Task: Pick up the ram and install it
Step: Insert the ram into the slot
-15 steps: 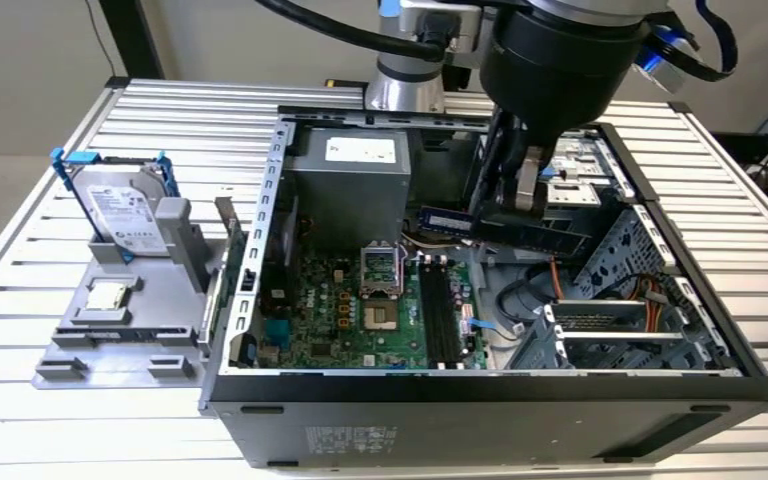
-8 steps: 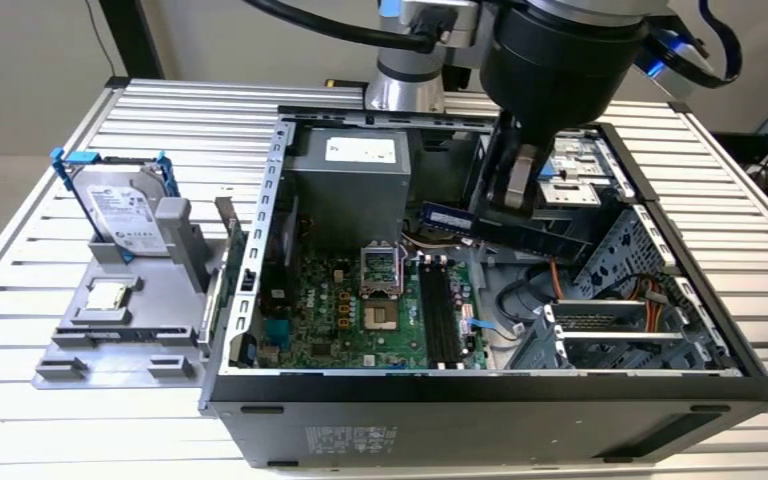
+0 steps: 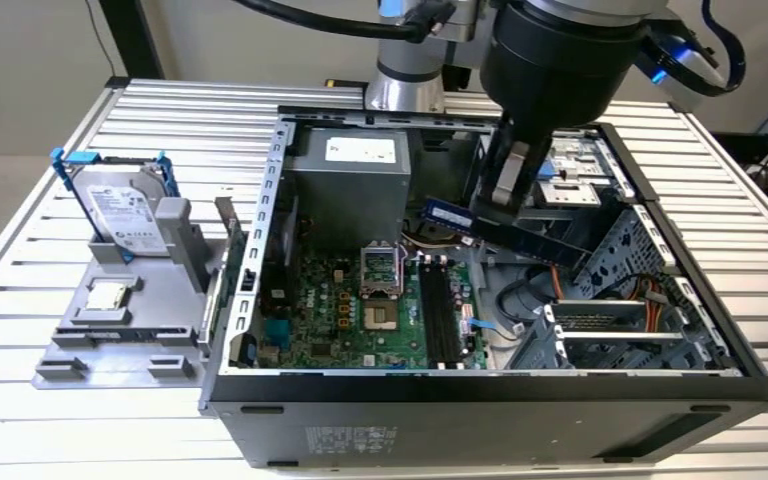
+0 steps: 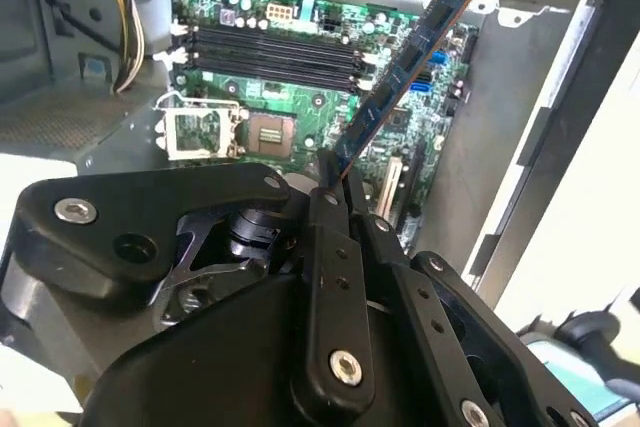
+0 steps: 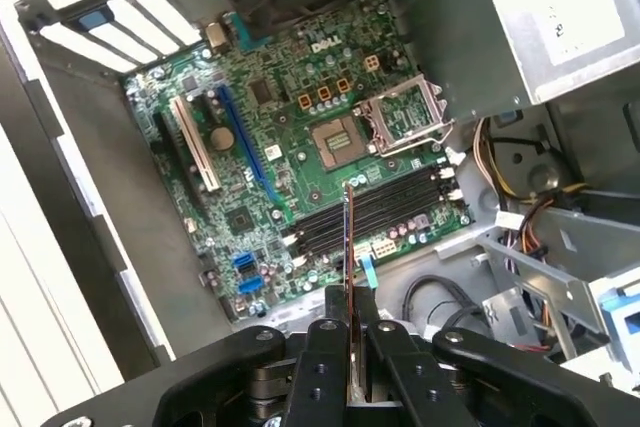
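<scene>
Here we see the end effector (image 3: 502,205) reaching down into an open computer case (image 3: 491,385) that lies on its side on a slatted metal table (image 3: 157,110). It is clenched on the ram (image 3: 491,228), gripping the stick near its middle, so it juts out on both sides of the fingertips.

In the exterior view the ram hangs tilted in the air inside the case, above the motherboard (image 3: 357,310) and toward the exterior view's right of the long black memory slots (image 3: 440,315). It touches none of them and is not yet seated.

In the second wrist view the end effector (image 4: 335,182) pinches the middle of the ram (image 4: 405,72), which runs up and away across the green motherboard (image 4: 300,97), with the memory slots (image 4: 270,52) and the open processor socket (image 4: 270,132) beyond it.

In the first wrist view we meet the ram (image 5: 348,237) edge-on (little more than a thin line), rising from the end effector (image 5: 350,312) and crossing in front of the memory slots (image 5: 380,212).

On the table at the exterior view's left, beside the case, a hard drive (image 3: 124,205) in a blue frame stands upright in a grey stand (image 3: 117,320). A grey power supply (image 3: 351,180) sits at the far end of the case.
</scene>
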Controlling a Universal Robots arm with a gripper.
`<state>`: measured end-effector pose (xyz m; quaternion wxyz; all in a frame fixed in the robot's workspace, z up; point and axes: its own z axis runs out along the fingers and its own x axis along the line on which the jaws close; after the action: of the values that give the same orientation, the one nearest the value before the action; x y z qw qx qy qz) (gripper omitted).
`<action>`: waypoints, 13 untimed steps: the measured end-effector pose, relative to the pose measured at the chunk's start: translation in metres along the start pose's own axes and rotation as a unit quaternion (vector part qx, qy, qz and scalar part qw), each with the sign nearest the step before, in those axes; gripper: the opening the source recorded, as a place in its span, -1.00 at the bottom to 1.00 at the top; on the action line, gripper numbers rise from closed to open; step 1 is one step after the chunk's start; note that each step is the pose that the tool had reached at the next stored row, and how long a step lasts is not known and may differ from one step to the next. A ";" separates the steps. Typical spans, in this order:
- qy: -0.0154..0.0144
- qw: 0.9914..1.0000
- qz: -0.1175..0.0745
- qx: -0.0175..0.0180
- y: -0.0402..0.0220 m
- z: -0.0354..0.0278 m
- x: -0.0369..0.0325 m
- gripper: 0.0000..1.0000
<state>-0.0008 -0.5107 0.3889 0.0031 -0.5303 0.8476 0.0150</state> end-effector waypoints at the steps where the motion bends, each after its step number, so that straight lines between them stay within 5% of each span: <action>1: 0.000 1.000 0.007 0.000 0.0000 0.0000 0.0000 -1.00; 7: -0.001 0.999 0.053 0.001 0.0000 0.0000 0.0000 -1.00; 13: -0.002 0.995 0.100 0.002 0.0000 0.0000 0.0000 -1.00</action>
<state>-0.0008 -0.5107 0.3889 0.0046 -0.4431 0.8963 0.0146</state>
